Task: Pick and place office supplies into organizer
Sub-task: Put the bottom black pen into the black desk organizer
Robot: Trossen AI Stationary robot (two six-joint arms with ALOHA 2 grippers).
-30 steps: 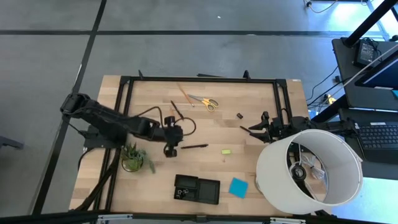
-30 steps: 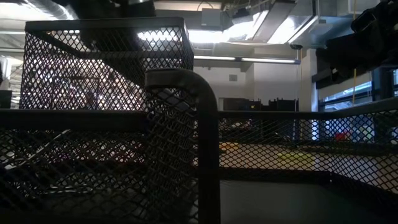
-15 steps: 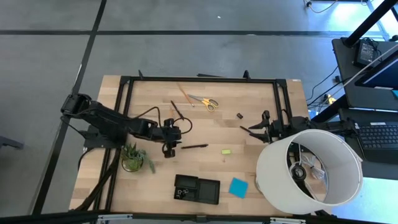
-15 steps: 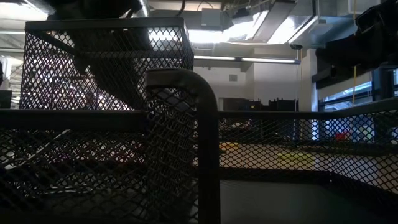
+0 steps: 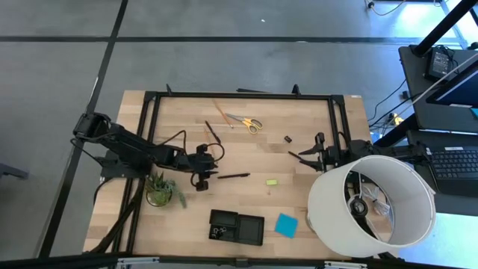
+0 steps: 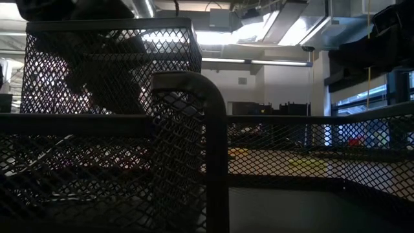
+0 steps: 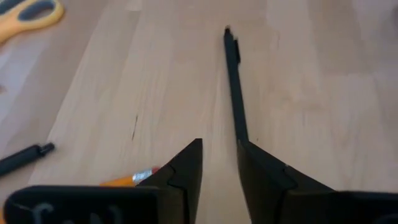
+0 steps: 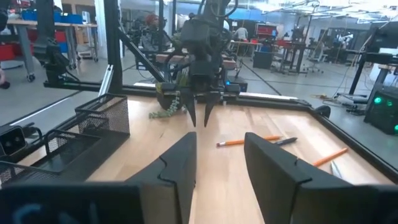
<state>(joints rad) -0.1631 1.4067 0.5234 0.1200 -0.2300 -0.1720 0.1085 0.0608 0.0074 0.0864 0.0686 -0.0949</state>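
Lying flat: thin black pen (image 7: 235, 87), left tool (image 7: 219, 163) open.

A robotics lab or open workshop hall. The wooden tabletop (image 5: 246, 161) stands on a grey concrete floor (image 5: 224, 67) crossed by dark lines, with a desk bearing a keyboard (image 5: 454, 161) at 3 o'clock. Beyond it the right wrist view shows long workbenches (image 8: 37, 31), equipment carts, exposed ceiling lights and people standing far off.

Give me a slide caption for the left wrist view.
Left gripper, fingers open, lines up on a thin black pen lying on the wooden table.
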